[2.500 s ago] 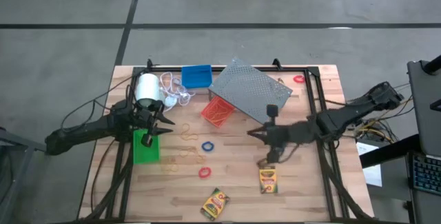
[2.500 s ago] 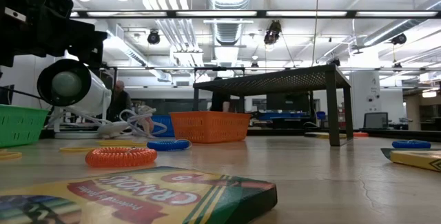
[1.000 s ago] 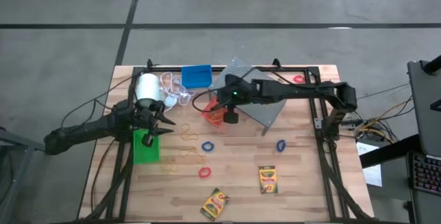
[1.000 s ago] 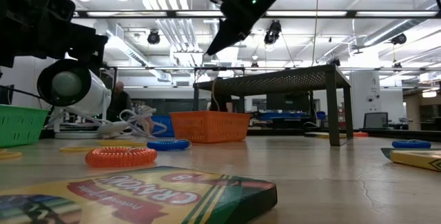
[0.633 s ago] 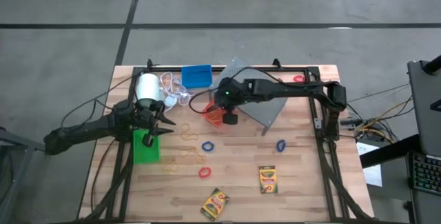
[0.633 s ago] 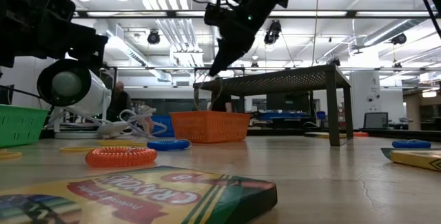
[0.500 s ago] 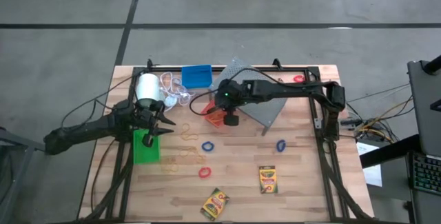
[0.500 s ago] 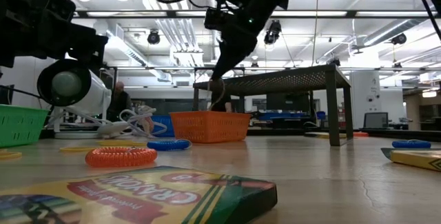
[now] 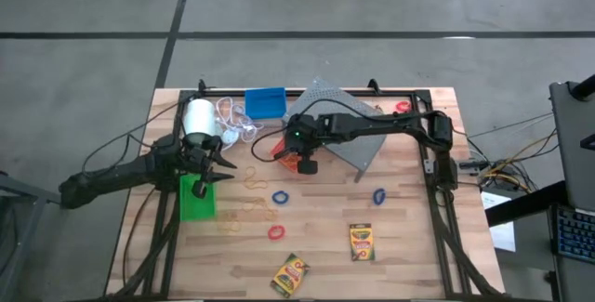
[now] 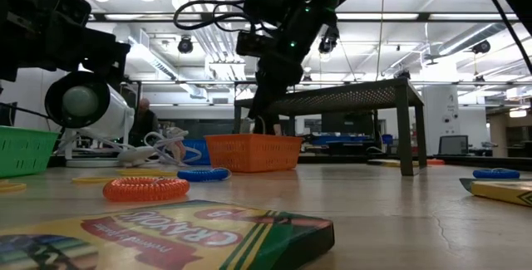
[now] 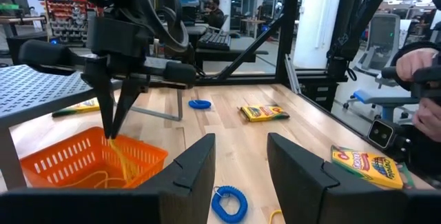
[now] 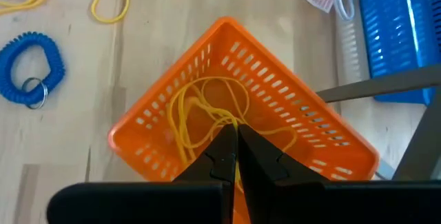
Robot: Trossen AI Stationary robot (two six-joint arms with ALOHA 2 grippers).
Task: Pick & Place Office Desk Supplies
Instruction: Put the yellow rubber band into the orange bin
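Note:
The orange bin (image 9: 284,152) stands mid-table by the grey rack's (image 9: 342,124) corner, with yellow rubber bands (image 12: 201,116) inside. My right gripper (image 12: 237,137) hangs just above the bin's inside, shut on a yellow band; it also shows in the left wrist view (image 11: 112,131) and the low view (image 10: 258,124). My left gripper (image 11: 241,163) waits open at the table's left, level, over the green bin (image 9: 196,199). Blue ring bands (image 9: 280,196), (image 9: 378,195), a red one (image 9: 275,232) and two crayon boxes (image 9: 362,242), (image 9: 289,275) lie on the near half. My right gripper pinches a strand of the yellow band (image 12: 236,123) between its two fingertips. The fingers come slanting down from the table's right. The band hangs slack below them (image 11: 118,154), and its lower loops lie on the orange bin's floor.
The blue bin (image 9: 265,102) and a white roll (image 9: 198,118) with cord stand at the far left. Loose yellow bands (image 9: 252,177), (image 9: 245,215) lie between the green bin and the ring bands. A red ring (image 9: 403,106) lies far right. The dark frame's rails (image 9: 437,200) border the table.
My right gripper has sunk toward the orange bin, shifted a little toward the table's left and tipped steeper, staying shut. The yellow band it carries has come down into the bin.

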